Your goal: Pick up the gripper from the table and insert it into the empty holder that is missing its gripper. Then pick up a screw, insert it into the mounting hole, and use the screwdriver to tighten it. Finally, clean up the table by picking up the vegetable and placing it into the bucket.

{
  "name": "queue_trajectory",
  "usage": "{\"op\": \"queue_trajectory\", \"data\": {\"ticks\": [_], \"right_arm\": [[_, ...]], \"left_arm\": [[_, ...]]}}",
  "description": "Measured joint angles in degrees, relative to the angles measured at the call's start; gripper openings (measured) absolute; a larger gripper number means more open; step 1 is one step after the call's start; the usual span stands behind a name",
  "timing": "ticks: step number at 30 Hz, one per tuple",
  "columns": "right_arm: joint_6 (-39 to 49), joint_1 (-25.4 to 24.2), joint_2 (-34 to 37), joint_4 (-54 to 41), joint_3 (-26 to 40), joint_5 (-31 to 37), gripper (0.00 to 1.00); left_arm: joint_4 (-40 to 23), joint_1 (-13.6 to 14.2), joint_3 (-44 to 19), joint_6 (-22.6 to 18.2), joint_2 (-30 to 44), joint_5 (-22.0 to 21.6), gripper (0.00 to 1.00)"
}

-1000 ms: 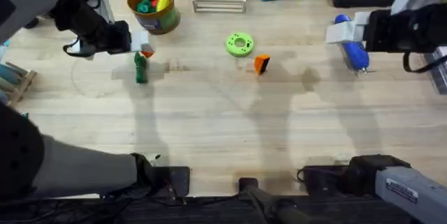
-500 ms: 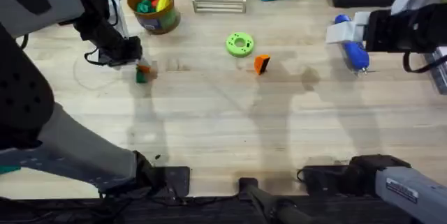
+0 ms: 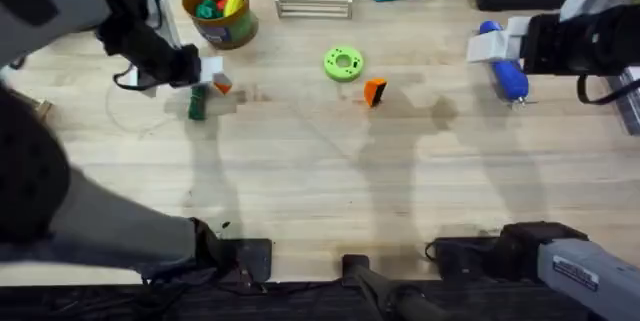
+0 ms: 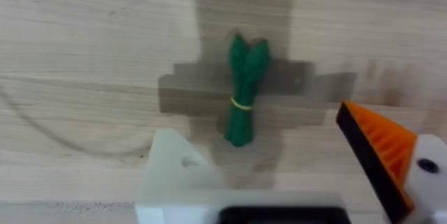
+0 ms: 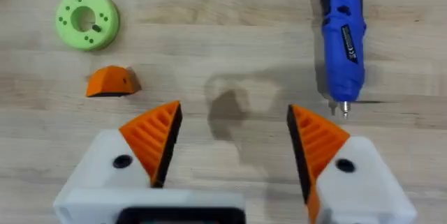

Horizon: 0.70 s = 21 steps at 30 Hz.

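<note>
Overhead, the left gripper (image 3: 208, 74) hangs over the table (image 3: 320, 181), the vegetable (image 3: 197, 107) lying just beside its fingertips; the bucket (image 3: 220, 9) stands near, beyond it. The right gripper (image 3: 492, 46) hovers beside the screwdriver (image 3: 505, 69).

From the left wrist, the vegetable (image 4: 242, 88) lies ahead between spread jaws, untouched; one finger is the bare white holder (image 4: 174, 172).

From the right wrist, the jaws stand apart, nothing between; the screwdriver (image 5: 110, 81) lies ahead.

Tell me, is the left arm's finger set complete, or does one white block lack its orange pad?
Incomplete. In the left wrist view, one white plastic block is bare, while the other carries an orange ribbed pad.
</note>
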State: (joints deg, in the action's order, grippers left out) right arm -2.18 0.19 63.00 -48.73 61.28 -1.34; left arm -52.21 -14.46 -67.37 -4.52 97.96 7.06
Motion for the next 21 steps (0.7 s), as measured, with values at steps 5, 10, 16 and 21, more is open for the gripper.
{"op": "queue_trajectory", "data": {"ticks": [5, 10, 16, 21], "right_arm": [[0.00, 0.01, 0.00, 0.00, 0.00, 0.00, 0.880], [0.00, 0.02, 0.00, 0.00, 0.00, 0.00, 0.880], [-0.01, 0.02, 0.00, 0.00, 0.00, 0.00, 0.880], [-0.02, 0.02, 0.00, 0.00, 0.00, 0.00, 0.880]], "left_arm": [[-2.23, 0.00, 0.00, 0.01, -16.56, 6.79, 0.962], [-2.22, 0.00, 0.00, 0.00, -27.15, 15.92, 0.963], [-2.56, 0.00, 0.00, 5.87, -38.64, 36.30, 0.965], [-6.96, 0.00, 0.00, 10.42, -41.84, 41.84, 0.965]]}}
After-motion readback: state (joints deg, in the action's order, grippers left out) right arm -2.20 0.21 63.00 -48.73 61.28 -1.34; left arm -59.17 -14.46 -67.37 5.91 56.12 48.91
